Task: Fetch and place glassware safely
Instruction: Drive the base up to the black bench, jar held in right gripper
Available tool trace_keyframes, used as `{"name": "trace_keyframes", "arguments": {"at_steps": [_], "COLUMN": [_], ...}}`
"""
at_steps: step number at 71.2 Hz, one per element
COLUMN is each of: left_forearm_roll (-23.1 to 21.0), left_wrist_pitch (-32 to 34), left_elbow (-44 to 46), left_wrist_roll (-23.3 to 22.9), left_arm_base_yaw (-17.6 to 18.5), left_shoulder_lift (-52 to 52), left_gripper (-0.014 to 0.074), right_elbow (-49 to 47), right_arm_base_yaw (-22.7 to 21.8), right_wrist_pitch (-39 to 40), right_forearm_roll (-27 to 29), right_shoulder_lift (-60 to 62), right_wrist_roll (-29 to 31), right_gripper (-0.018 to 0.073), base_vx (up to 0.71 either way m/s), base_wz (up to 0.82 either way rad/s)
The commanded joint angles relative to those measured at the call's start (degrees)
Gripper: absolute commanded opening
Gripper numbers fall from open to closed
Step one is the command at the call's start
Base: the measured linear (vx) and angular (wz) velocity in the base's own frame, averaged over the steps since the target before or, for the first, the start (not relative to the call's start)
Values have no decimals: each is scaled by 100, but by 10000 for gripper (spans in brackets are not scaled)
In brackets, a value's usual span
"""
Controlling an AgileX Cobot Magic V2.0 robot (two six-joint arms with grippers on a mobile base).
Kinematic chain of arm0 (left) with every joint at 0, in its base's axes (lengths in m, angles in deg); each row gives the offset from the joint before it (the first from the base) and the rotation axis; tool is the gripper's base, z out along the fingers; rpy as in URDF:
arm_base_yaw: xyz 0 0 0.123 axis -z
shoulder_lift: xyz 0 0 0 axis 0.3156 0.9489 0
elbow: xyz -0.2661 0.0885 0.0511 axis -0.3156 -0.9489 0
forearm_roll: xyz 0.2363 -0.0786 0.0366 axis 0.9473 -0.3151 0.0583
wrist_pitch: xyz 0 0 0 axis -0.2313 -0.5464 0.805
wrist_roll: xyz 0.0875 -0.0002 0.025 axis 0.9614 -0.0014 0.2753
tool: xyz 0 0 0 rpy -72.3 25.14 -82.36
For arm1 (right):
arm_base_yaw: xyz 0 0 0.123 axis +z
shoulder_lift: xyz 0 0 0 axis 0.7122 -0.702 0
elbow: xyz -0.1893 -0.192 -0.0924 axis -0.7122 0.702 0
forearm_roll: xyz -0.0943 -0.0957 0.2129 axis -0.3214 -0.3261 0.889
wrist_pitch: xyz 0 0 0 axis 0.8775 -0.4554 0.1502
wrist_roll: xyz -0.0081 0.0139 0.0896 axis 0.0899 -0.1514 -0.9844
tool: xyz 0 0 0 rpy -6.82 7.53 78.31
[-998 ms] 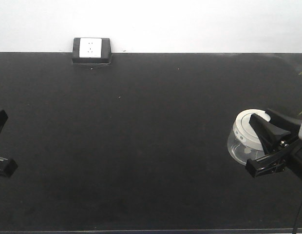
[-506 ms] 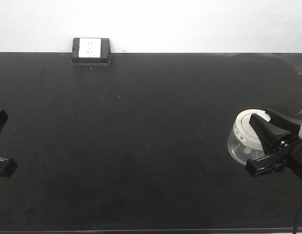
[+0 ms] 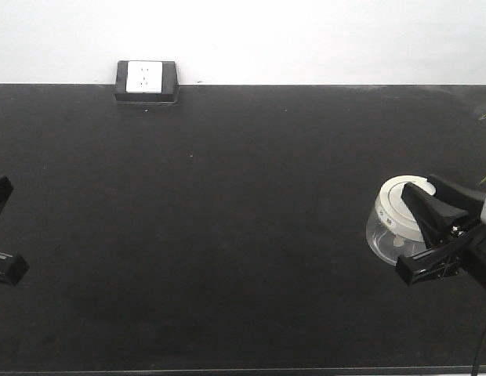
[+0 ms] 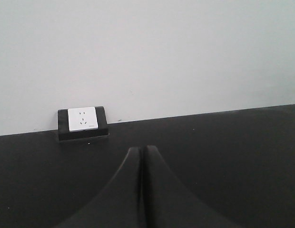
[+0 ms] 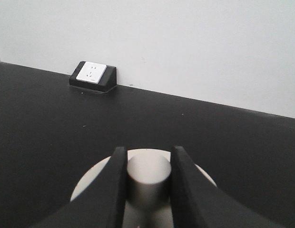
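Black and matte, the tabletop (image 3: pixel 227 235) runs wide under a pale wall, and the glass jar (image 3: pixel 390 229) sits near its right edge, well away from everything else. Its body is clear and squat, and its cream-white lid (image 3: pixel 400 205) is round, with a small knob (image 5: pixel 147 175) rising from the middle.

In the right wrist view the right tool (image 5: pixel 147 178) has its two dark fingers (image 5: pixel 114 183) pressed against either side of that knob, pinching it, with the lid spreading pale beneath them. The front view shows the same tool (image 3: pixel 422 235) reaching in from the right edge over the jar, one finger lying across the lid and the other lower, beside the glass wall. The jar's base appears to rest on the tabletop (though the view cannot settle whether it is truly touching).

The left tool (image 4: pixel 142 190) points toward the wall, its fingers pressed together along a thin seam with nothing between them. In the front view only its dark tips (image 3: pixel 4 231) show at the left edge, well apart from the jar.

A black-cased white power socket (image 3: pixel 146 81) sits at the back of the tabletop against the wall, to the left of centre.
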Motion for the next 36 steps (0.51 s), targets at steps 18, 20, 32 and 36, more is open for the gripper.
{"name": "trace_keyframes", "arguments": {"at_steps": [18, 20, 32, 36], "left_forearm_roll": [-138, -138, -138, -138], "left_wrist_pitch": [386, 386, 386, 386], "left_elbow": [157, 157, 157, 157], "left_wrist_roll": [-46, -46, -46, -46], "left_arm_base_yaw": [36, 36, 36, 36], "left_shoulder_lift": [-50, -50, -50, -50], "left_gripper": [-7, -7, -7, -7], "right_elbow": [-194, -194, -194, -213], "right_arm_base_yaw": [-28, -28, -17, -9], "right_wrist_pitch": [604, 604, 849, 1051], "right_forearm_roll": [53, 53, -66, -159], "right_shoulder_lift": [34, 34, -32, -146], "right_wrist_roll": [10, 10, 10, 10], "right_gripper": [-1, -1, -1, -1], "base_vx": [0, 0, 0, 0], "base_wz": [0, 0, 0, 0]}}
